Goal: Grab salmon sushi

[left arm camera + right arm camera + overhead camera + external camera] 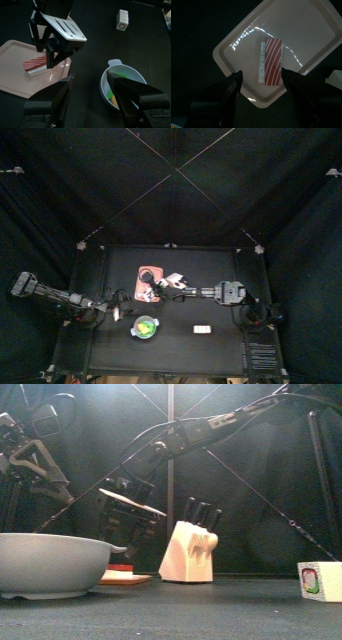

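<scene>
The salmon sushi [270, 67], an orange-and-white striped piece, lies on a pale pink tray [298, 30]; it also shows in the left wrist view [37, 65] and low in the front view [120, 569]. My right gripper [264, 79] is open and hangs just above the sushi, one jaw on each side of it, touching nothing. The same gripper shows in the top view [159, 286] and the left wrist view [57, 47]. My left gripper [92, 82] is open and empty, between the tray and a bowl [133, 75].
The grey bowl [47, 562] holds green and orange pieces and stands in front of the tray [147, 286]. A white knife block [187, 552] stands beside the tray. A small white box [202, 329] stands at the front right.
</scene>
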You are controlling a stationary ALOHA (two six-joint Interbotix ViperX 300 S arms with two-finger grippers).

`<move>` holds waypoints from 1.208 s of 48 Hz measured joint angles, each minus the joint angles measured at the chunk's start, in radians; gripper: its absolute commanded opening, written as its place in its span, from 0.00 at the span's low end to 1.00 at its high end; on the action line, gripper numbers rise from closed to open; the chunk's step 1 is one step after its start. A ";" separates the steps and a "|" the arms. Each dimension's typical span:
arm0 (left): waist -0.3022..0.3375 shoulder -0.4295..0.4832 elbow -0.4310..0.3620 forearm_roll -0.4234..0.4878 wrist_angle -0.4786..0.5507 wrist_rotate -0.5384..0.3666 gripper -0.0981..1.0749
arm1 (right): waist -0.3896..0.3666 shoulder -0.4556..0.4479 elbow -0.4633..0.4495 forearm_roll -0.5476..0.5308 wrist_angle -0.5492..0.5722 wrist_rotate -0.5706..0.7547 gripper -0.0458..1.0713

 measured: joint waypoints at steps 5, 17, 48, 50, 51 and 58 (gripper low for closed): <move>0.000 0.000 0.002 -0.002 0.000 0.000 0.85 | 0.002 0.000 -0.002 -0.009 0.005 -0.002 0.88; 0.008 -0.002 0.002 -0.003 0.000 0.000 0.85 | 0.003 0.002 0.000 -0.029 0.008 0.000 0.88; 0.011 -0.002 0.006 -0.006 0.000 0.000 0.85 | -0.002 0.072 -0.009 -0.025 0.008 -0.002 0.87; 0.011 -0.002 0.005 -0.006 0.000 -0.002 0.85 | -0.002 0.072 -0.008 -0.025 0.008 -0.002 0.87; 0.011 -0.002 0.005 -0.006 0.000 0.000 0.85 | -0.002 0.072 -0.008 -0.025 0.009 -0.002 0.87; 0.011 -0.002 0.005 -0.006 0.000 0.000 0.85 | -0.005 0.072 -0.008 -0.020 0.009 -0.002 0.86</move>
